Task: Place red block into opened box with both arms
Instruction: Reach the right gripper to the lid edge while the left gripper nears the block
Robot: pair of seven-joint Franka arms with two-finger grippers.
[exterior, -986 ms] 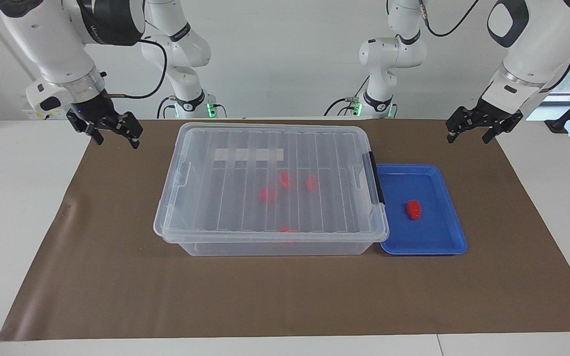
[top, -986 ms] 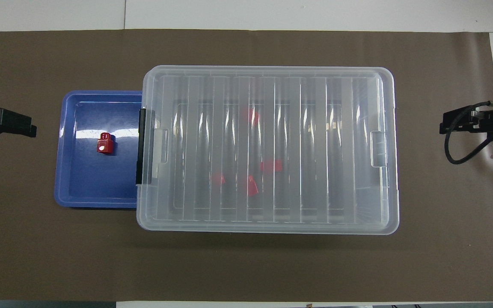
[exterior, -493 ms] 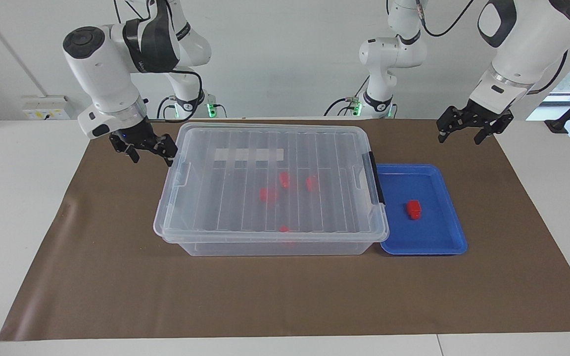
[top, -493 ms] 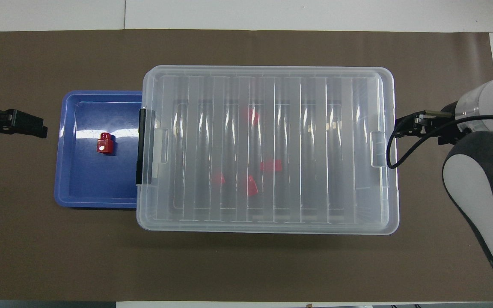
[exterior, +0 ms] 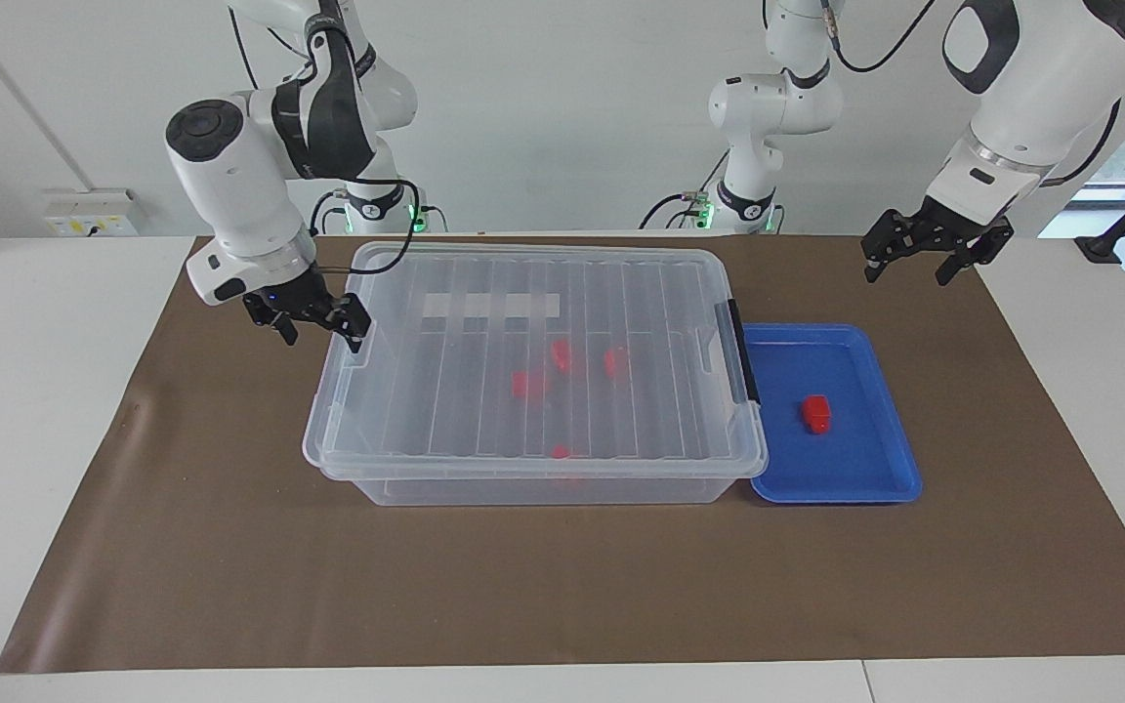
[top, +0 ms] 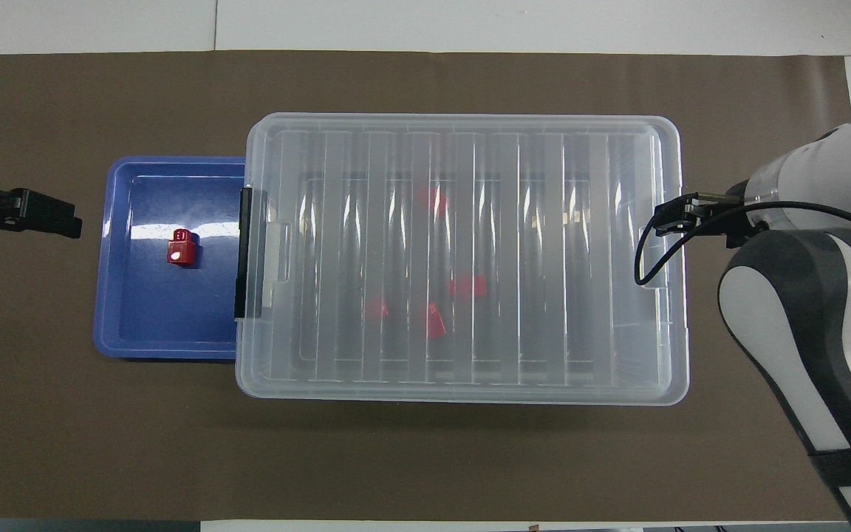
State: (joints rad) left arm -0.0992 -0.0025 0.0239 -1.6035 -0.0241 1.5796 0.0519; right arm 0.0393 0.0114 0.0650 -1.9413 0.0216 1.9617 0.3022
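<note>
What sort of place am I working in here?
Most likely a robotics lab bench: two white arms mounted at a white table under a brown mat, a staged clear box and blue tray, bare white walls.

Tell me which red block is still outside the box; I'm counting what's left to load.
The red block lying alone in the blue tray, beside the box. The other four show blurred through the box's closed clear lid.
</note>
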